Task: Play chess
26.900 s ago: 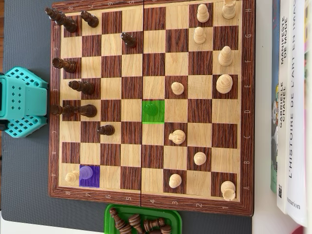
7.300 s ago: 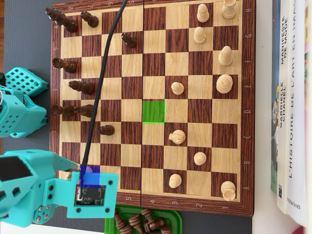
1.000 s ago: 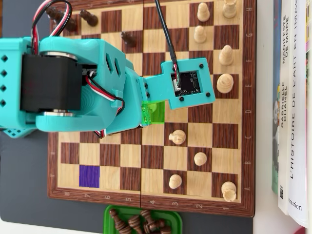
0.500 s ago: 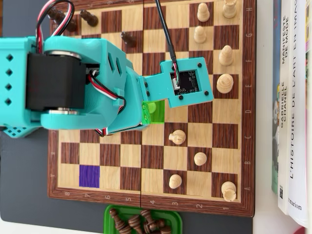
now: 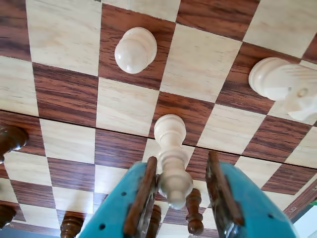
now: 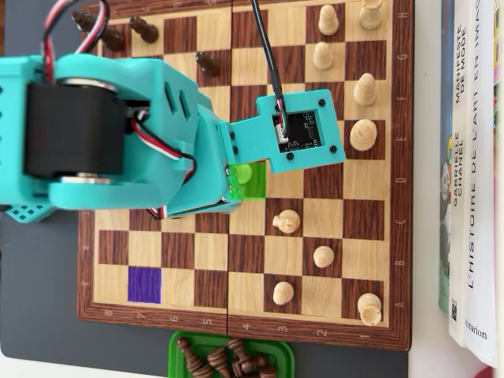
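Note:
In the wrist view a tall light chess piece [image 5: 171, 158] stands on the chessboard [image 5: 124, 106] between my gripper's [image 5: 182, 159] two teal jaws. It is close against the left finger [image 5: 143, 193], and a clear gap separates it from the right finger [image 5: 218, 191], so the gripper is open. In the overhead view the teal arm [image 6: 118, 134] covers the board's left half. The piece's top [image 6: 244, 173] shows on the green-marked square [image 6: 257, 186] at the arm's tip. The purple-marked square [image 6: 144, 284] holds nothing.
Light pieces stand close by: a pawn [image 5: 134, 49] and a larger one [image 5: 285, 87] ahead, with others [image 6: 285, 221] on the board's right half. Dark pieces [image 5: 194, 213] stand behind the jaws. A green tray [image 6: 179, 344] of captured dark pieces sits below the board. Books [image 6: 472, 173] lie on the right.
The light piece went from the purple square to the green square. Over the last second the arm shifted slightly left and looms a little larger; the piece stays put.

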Robot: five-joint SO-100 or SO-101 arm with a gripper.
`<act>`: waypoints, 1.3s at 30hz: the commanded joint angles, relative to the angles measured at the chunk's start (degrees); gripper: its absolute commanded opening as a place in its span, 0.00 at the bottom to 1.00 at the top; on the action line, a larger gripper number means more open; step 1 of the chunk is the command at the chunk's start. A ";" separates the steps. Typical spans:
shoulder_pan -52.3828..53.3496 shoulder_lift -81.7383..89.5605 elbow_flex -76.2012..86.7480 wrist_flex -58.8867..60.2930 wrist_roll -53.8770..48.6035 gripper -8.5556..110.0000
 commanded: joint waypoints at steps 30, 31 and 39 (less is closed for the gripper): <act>1.49 26.63 -0.44 1.67 2.20 0.20; 1.49 28.30 0.35 1.67 3.34 0.20; 1.58 45.09 14.68 -2.72 10.55 0.20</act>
